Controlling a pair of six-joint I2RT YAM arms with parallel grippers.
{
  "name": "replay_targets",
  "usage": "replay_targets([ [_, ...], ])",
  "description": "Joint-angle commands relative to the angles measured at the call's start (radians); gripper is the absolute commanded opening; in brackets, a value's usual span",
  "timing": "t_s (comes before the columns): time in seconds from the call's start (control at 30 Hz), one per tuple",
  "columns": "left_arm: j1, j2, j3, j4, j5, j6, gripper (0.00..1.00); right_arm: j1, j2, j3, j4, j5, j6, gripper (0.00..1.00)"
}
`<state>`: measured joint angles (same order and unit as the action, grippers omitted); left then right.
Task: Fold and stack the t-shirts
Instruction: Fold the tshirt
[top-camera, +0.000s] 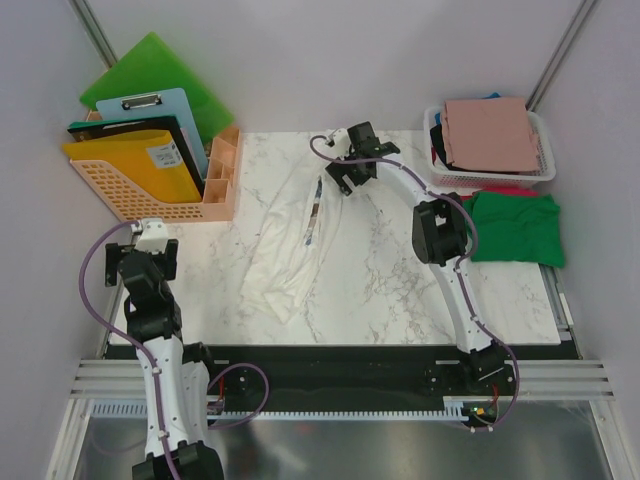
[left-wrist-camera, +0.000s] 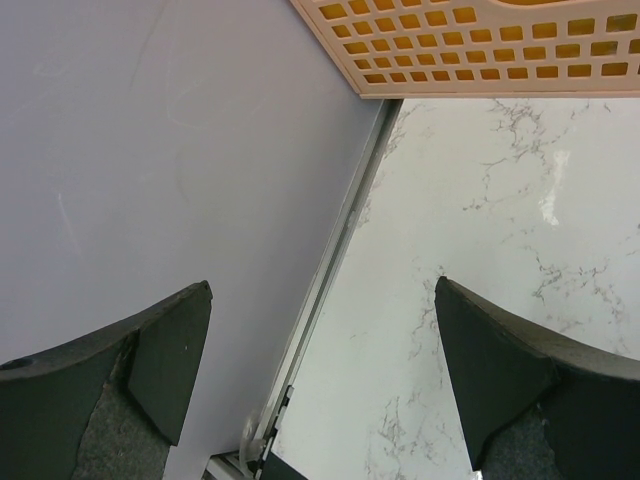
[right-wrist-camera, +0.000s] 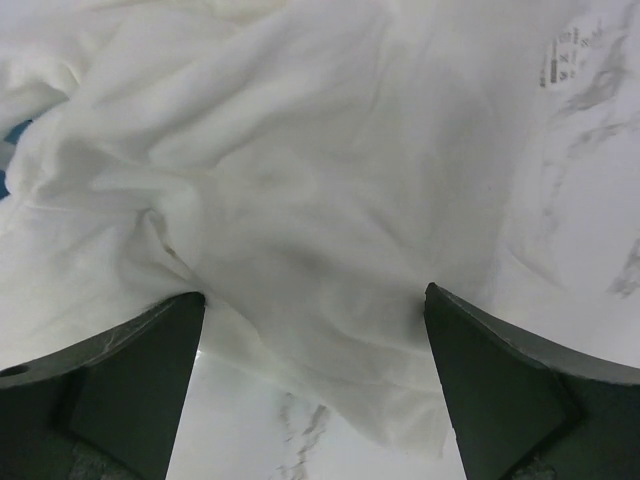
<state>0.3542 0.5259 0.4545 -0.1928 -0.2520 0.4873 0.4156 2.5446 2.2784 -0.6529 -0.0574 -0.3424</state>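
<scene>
- Left gripper (left-wrist-camera: 320, 300): spread, empty, at left edge of surface (top-camera: 400, 295).
- White shirt (top-camera: 290, 250): crumpled, mid-surface.
- Right gripper (right-wrist-camera: 315, 300): spread, just above shirt's far end, pinching nothing.
- Judged step: grasp for flattening; next needs a hem pinch.

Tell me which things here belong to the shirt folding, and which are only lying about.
For the job: white shirt, green shirt, pink shirt, basket.
Lying about: file rack, green folder, clipboard.
</scene>
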Motion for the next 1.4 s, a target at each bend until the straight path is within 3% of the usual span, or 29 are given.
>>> replay_targets([
  [0.0, 0.006, 0.011, 0.009, -0.002, 0.017, 0.013, 1.00, -0.021, 0.117, 0.137, -0.065, 0.149, -0.056, 0.98],
  [0.13, 0.006, 0.020, 0.007, -0.005, 0.026, 0.013, 1.00, -0.029, 0.140, 0.152, -0.048, 0.188, -0.055, 0.98],
  [0.3, 0.006, 0.029, -0.002, -0.010, 0.043, 0.004, 1.00, -0.031, 0.053, -0.020, 0.038, 0.159, -0.049, 0.98],
  [0.4, 0.006, 0.033, -0.014, -0.010, 0.049, 0.000, 1.00, -0.028, -0.076, -0.135, 0.053, 0.059, -0.027, 0.98],
  [0.53, 0.006, 0.023, -0.025, -0.014, 0.059, 0.004, 1.00, -0.020, -0.420, -0.379, 0.102, -0.045, 0.014, 0.98],
  [0.73, 0.006, 0.009, -0.040, -0.033, 0.088, -0.016, 1.00, -0.006, -0.743, -0.721, 0.021, -0.171, 0.083, 0.98],
  [0.83, 0.006, 0.011, -0.050, -0.037, 0.106, -0.027, 1.00, 0.037, -0.825, -0.865, -0.045, -0.251, 0.068, 0.98],
  [0.93, 0.006, 0.032, -0.050, -0.048, 0.134, -0.038, 1.00, 0.185, -0.837, -0.938, -0.129, -0.178, 0.020, 0.98],
  [1.0, 0.006, 0.057, -0.017, -0.126, 0.248, -0.020, 1.00, 0.288, -0.846, -0.990, -0.102, -0.089, 0.031, 0.98],
  [1.03, 0.006, 0.062, 0.001, -0.172, 0.383, 0.006, 1.00, 0.301, -0.857, -1.003, -0.093, -0.067, 0.043, 0.98],
  [1.1, 0.005, 0.074, 0.094, -0.344, 0.527, 0.075, 1.00, 0.301, -0.888, -1.024, -0.061, 0.000, 0.054, 0.98],
  [1.13, 0.002, 0.106, 0.137, -0.409, 0.681, 0.111, 1.00, 0.296, -0.899, -1.030, -0.054, 0.026, 0.048, 0.98],
  [1.23, -0.027, 0.217, 0.315, -0.654, 0.877, 0.212, 1.00, 0.241, -0.966, -1.048, -0.018, 0.094, 0.057, 0.98],
  [1.3, -0.079, 0.268, 0.404, -0.709, 0.879, 0.217, 1.00, 0.143, -1.033, -1.051, -0.004, 0.033, 0.071, 0.98],
  [1.37, -0.202, 0.305, 0.446, -0.711, 0.827, 0.189, 1.00, 0.028, -1.078, -1.065, 0.009, -0.001, 0.072, 0.98],
])
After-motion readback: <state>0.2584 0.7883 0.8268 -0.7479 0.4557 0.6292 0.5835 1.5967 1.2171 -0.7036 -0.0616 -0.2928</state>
